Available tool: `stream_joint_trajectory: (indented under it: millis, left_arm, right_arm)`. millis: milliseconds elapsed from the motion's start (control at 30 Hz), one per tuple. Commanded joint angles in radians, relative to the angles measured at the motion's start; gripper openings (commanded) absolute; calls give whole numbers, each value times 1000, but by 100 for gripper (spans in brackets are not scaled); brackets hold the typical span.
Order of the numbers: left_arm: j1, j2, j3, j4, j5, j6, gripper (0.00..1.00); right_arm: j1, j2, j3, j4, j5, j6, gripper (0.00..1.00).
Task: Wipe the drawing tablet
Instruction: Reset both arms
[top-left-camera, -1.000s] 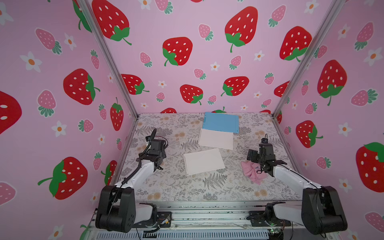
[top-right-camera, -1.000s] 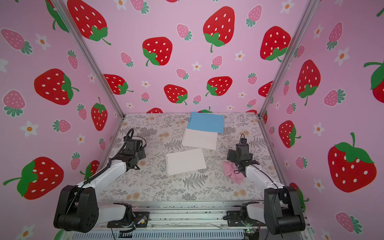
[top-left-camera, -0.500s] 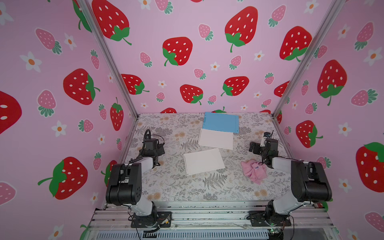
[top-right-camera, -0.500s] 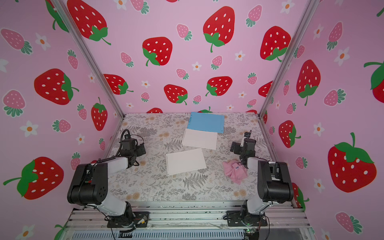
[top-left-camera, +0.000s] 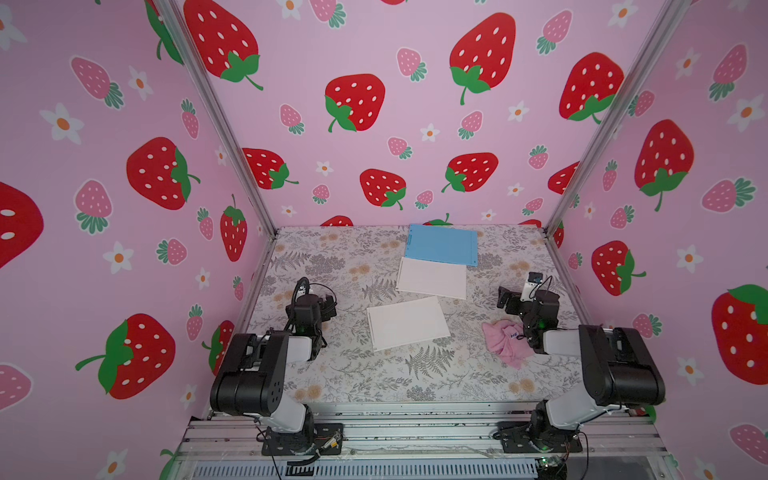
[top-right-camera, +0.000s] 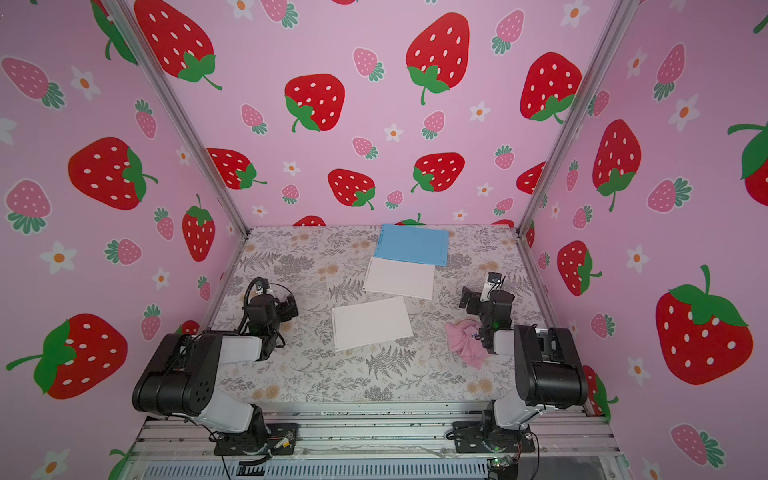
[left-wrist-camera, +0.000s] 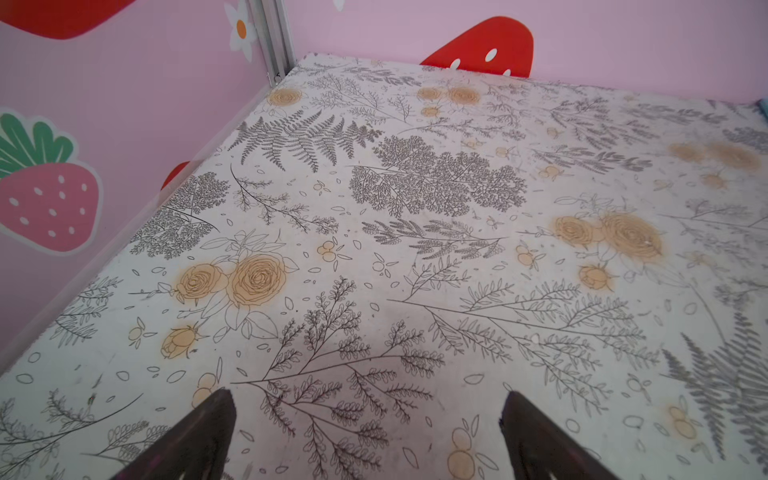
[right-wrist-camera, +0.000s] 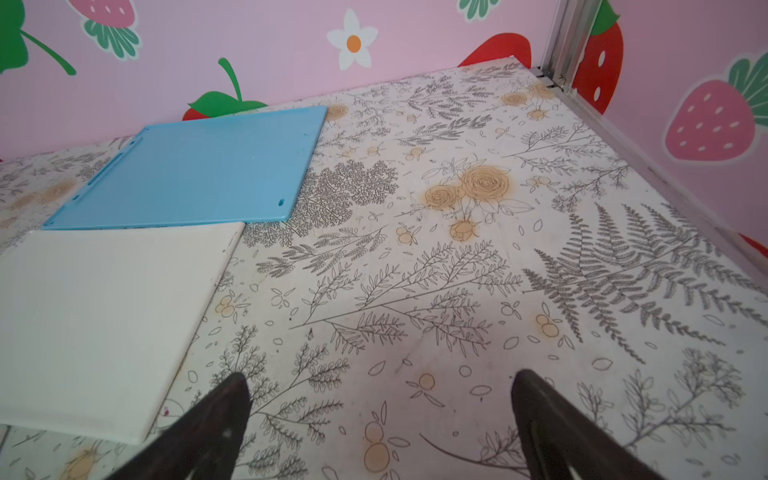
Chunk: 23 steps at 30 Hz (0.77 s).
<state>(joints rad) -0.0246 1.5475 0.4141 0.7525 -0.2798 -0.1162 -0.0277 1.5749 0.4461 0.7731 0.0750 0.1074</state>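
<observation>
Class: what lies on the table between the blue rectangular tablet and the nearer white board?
Between the blue rectangular tablet and nearer white board lies another white board, in both top views.

Three pink walls (top-left-camera: 415, 50) close in the space, printed all over with big red strawberries (top-left-camera: 355, 102), smaller pink ones and white flowers. Bare aluminium posts (top-left-camera: 216, 120) run up both back corners. The counter (top-left-camera: 345, 257) wears a pale covering drawn with grey ferns and faded orange roses, somewhat scuffed in the wrist views. Along the near edge lies a slotted metal rail frame (top-left-camera: 415, 432). The light is soft and even.
</observation>
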Motion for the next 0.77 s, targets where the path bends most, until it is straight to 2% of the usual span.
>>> stream_joint_trajectory:
  millis: [0,733]
  left_arm:
    - [-3,-2,23,44,-13,23,99]
    - [-4,-4,17,50,-16,24,99]
  right_arm:
    - [9,-2,3,26,11,-14,99]
    - [9,0,7,20,-21,-26,99]
